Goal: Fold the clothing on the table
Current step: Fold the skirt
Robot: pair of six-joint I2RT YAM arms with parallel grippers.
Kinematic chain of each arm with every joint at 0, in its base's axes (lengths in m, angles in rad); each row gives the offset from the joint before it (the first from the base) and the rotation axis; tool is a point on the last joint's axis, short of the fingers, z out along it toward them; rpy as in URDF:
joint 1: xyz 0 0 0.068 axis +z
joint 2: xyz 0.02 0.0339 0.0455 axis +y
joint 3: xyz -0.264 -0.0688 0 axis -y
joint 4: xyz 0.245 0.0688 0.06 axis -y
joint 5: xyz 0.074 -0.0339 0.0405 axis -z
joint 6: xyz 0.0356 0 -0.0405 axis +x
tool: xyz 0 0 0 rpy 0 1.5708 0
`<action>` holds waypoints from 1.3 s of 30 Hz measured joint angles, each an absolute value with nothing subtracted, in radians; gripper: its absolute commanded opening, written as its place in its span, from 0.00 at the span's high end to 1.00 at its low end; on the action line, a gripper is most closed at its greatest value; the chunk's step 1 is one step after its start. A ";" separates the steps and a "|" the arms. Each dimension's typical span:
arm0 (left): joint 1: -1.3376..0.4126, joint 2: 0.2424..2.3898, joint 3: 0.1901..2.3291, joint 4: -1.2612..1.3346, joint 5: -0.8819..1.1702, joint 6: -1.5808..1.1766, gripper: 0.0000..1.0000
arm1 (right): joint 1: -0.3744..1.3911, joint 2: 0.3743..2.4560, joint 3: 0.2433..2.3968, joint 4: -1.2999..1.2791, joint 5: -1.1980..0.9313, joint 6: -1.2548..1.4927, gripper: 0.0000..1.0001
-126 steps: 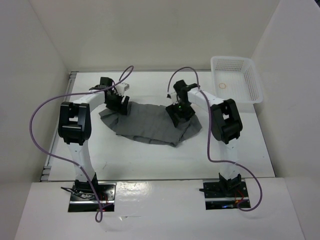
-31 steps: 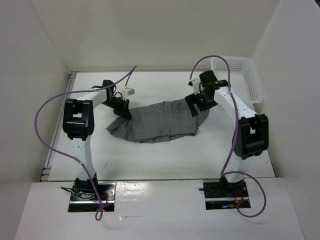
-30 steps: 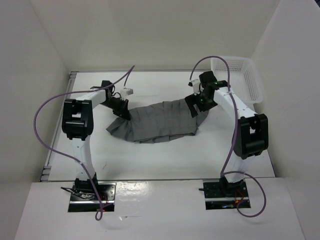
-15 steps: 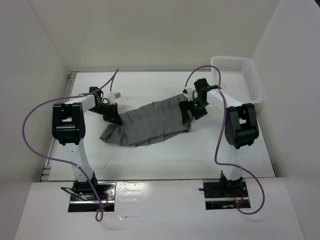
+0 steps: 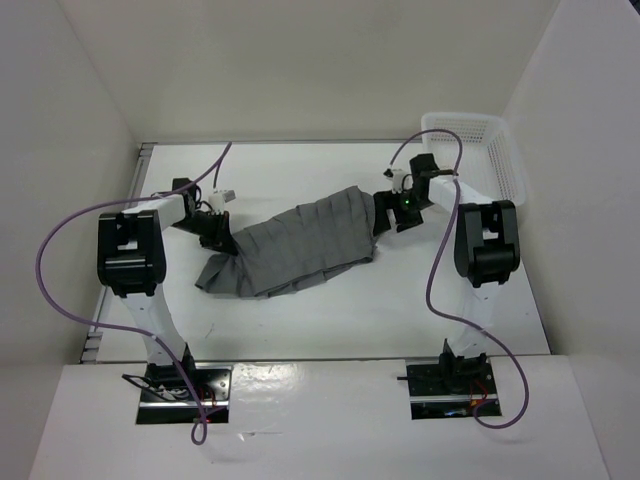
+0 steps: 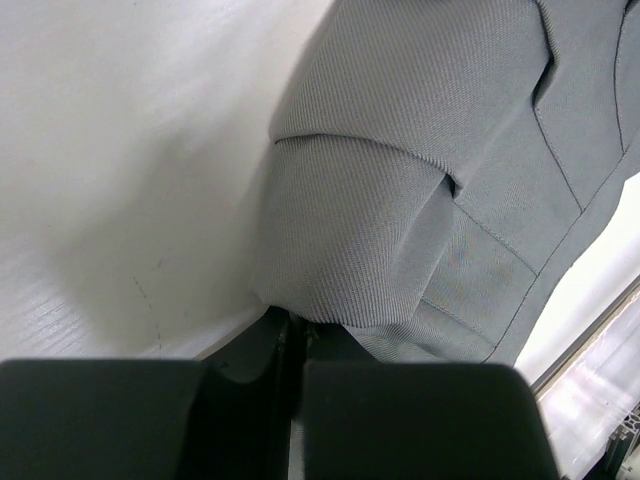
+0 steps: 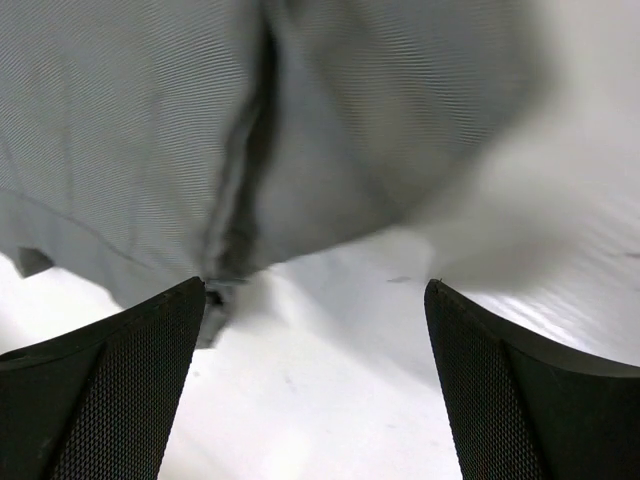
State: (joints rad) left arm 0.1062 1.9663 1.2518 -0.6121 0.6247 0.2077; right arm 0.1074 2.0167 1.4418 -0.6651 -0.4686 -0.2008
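The clothing [image 5: 300,245], a grey pleated garment, lies bunched in a slanted band across the middle of the table [image 5: 300,320]. My left gripper [image 5: 216,233] is shut on its left end. In the left wrist view the closed jaws pinch a fold of the grey clothing [image 6: 400,180] at the left gripper [image 6: 296,328]. My right gripper [image 5: 391,214] stands open at the garment's right end. In the right wrist view the right gripper [image 7: 313,287] holds nothing, with bare table between its fingers [image 7: 120,370] and the clothing [image 7: 250,120] just beyond the tips.
A white mesh basket [image 5: 462,117] stands at the back right corner, close behind the right arm. A metal rail [image 5: 140,160] runs along the table's left edge. White walls enclose the table on three sides.
The left gripper has moved left and nearer, dragging the garment's left end with it. The right arm has moved right, its gripper staying open at the garment's right end.
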 measured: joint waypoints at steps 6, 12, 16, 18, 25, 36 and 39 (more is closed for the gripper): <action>0.106 1.966 1.252 -0.613 0.622 0.210 1.00 | 0.066 2.025 1.442 -0.625 -0.484 -0.199 0.06; 0.106 1.966 1.251 -0.614 0.622 0.215 1.00 | 0.072 2.062 1.468 -0.602 -0.556 -0.199 0.06; 0.107 1.965 1.250 -0.613 0.623 0.215 1.00 | 0.072 2.086 1.493 -0.595 -0.601 -0.200 0.06; 0.107 1.965 1.250 -0.613 0.624 0.217 1.00 | 0.072 2.092 1.499 -0.594 -0.617 -0.200 0.06; 0.107 1.965 1.250 -0.615 0.626 0.231 1.00 | 0.090 2.110 1.513 -0.591 -0.666 -0.204 0.09; 0.107 1.965 1.250 -0.618 0.626 0.232 1.00 | 0.160 2.131 1.514 -0.592 -0.694 -0.221 0.45; 0.108 1.965 1.250 -0.621 0.626 0.233 1.00 | 0.160 2.144 1.513 -0.595 -0.686 -0.220 0.73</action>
